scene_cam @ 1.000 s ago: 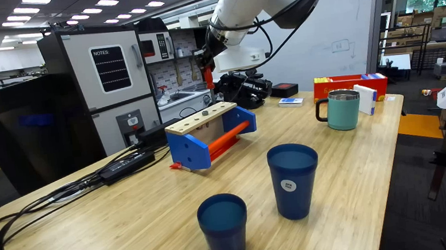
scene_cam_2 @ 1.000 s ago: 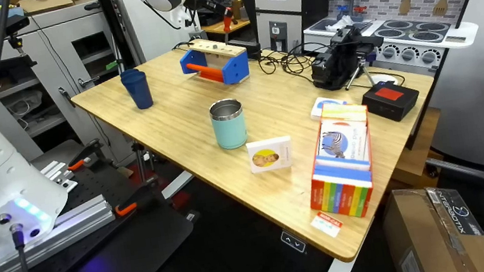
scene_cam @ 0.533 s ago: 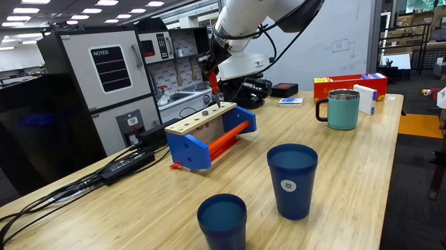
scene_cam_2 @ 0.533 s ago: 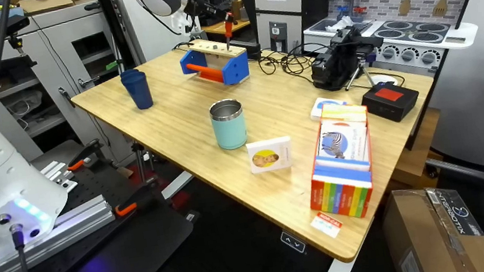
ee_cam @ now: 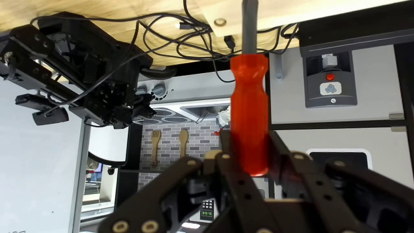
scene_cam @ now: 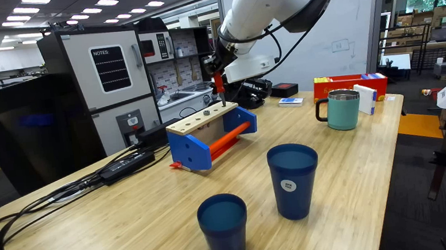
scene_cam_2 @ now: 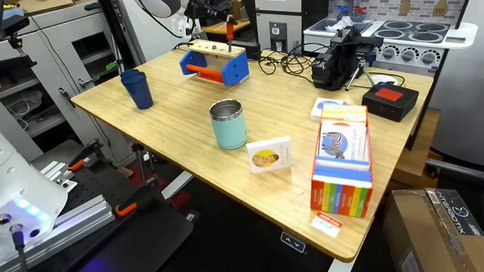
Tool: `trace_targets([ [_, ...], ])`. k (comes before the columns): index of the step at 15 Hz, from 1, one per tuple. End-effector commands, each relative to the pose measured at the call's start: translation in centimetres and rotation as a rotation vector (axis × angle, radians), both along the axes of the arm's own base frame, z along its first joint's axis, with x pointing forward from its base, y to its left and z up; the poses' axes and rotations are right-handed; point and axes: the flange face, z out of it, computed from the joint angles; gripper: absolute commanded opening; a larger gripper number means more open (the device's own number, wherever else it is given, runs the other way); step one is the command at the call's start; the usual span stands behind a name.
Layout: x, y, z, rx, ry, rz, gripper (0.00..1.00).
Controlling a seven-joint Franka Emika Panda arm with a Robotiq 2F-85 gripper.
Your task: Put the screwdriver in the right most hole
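My gripper (ee_cam: 249, 142) is shut on the red handle of the screwdriver (ee_cam: 249, 97); the grey shaft points away from the fingers and its tip is out of the wrist view. In both exterior views the screwdriver (scene_cam: 219, 83) (scene_cam_2: 230, 30) is nearly upright, its tip at the far end of the wooden top bar (scene_cam: 197, 119) (scene_cam_2: 217, 47) of the blue rack (scene_cam: 189, 151) (scene_cam_2: 236, 68). The wrist view shows an end hole (ee_cam: 220, 22) near the bar's corner, beside the shaft. I cannot tell whether the tip is in a hole.
Two blue cups (scene_cam: 223, 228) (scene_cam: 295, 179) and a teal mug (scene_cam: 343, 110) stand on the table. Black equipment (ee_cam: 90, 68) and loose cables (ee_cam: 194, 35) lie beyond the rack's end. A red box of books (scene_cam_2: 340, 164) and a small white box (scene_cam_2: 269, 154) are farther off.
The gripper has lowered the screwdriver and moved it right in exterior view 1, bringing its tip from above the bar down to the bar's end. The rack has shifted very slightly.
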Motion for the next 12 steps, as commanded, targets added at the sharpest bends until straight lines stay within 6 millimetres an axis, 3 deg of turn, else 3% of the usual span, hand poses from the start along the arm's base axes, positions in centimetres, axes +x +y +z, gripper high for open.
trace_targets([
  [1,-0.22,-0.73,0.28,-0.010,-0.026,-0.006,0.07],
  [11,0.31,-0.94,-0.33,0.034,-0.065,0.050,0.07],
  [12,0.32,-0.94,-0.36,0.036,-0.067,0.058,0.21],
])
